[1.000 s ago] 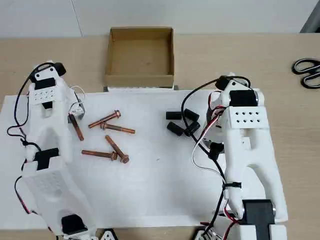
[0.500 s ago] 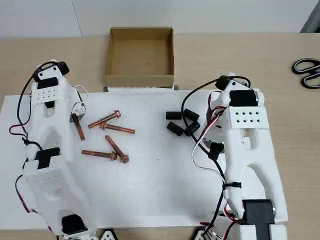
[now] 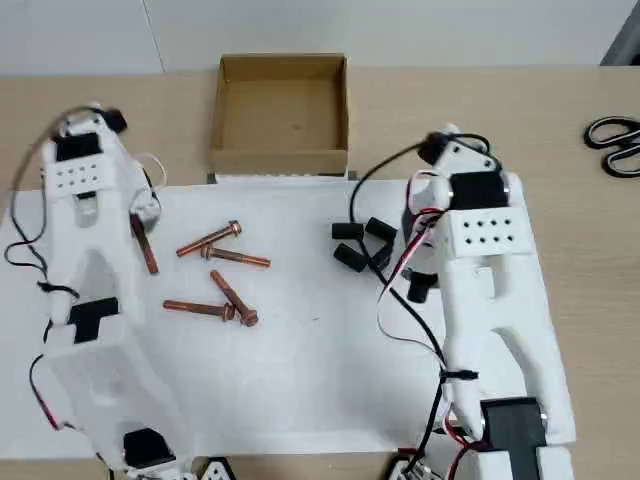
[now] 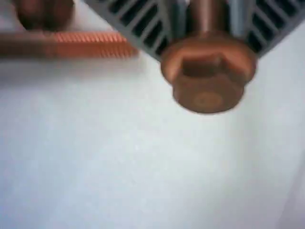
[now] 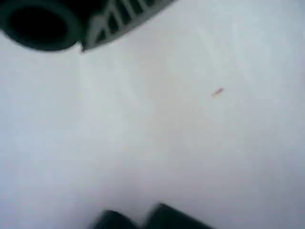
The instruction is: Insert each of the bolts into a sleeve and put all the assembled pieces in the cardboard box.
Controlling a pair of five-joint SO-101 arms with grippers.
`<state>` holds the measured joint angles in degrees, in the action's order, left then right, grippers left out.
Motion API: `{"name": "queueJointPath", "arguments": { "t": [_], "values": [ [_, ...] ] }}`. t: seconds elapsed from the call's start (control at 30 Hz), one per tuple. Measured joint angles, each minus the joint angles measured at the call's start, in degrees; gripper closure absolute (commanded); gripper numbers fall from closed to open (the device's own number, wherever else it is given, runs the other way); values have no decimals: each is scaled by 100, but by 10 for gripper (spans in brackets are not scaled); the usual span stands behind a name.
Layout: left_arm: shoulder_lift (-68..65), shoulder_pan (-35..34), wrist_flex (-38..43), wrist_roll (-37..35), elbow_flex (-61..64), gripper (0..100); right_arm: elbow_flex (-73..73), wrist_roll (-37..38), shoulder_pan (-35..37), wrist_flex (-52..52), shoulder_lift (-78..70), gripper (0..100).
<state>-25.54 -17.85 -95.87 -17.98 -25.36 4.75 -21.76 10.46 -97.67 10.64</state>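
1. A bolt (image 4: pixel 207 76) is being held by the left end effector (image 4: pixel 207 16). Its ribbed jaws are closed narrowly on the shank, and the head is hanging out below them.
2. In the high view, this bolt is being carried tilted at the left side of the white sheet (image 3: pixel 320 380), just beside four loose bolts (image 3: pixel 208 238) lying on the sheet.
3. A sleeve (image 5: pixel 35 24) is being gripped by the right end effector (image 5: pixel 52 19). Its open bore is turned toward the wrist camera, and a ribbed jaw is being pressed against its side.
4. Other sleeves (image 3: pixel 347 231) are clustered on the sheet, near the right end effector and well apart from the loose bolts.
5. The box (image 3: pixel 278 160) is standing open on the tabletop (image 3: pixel 500 110), just beyond the sheet's far edge and apart from both end effectors.
6. Scissors (image 3: pixel 615 145) are lying at the tabletop's right edge.
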Motion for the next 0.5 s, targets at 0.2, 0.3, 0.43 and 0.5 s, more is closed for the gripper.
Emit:
{"name": "queueJointPath", "arguments": {
  "t": [0.2,0.3,0.43,0.5],
  "values": [
    [1152,-9,-316,527,-325,995,-281,0,668,-9,879,996],
    [2022,62,-352,835,-325,995,-281,9,888,-26,1477,996],
    [2998,378,-352,967,-325,995,-281,0,1081,-53,1996,996],
    [3367,571,-352,967,-255,995,-149,0,1152,-53,2180,996]
  ]
}}
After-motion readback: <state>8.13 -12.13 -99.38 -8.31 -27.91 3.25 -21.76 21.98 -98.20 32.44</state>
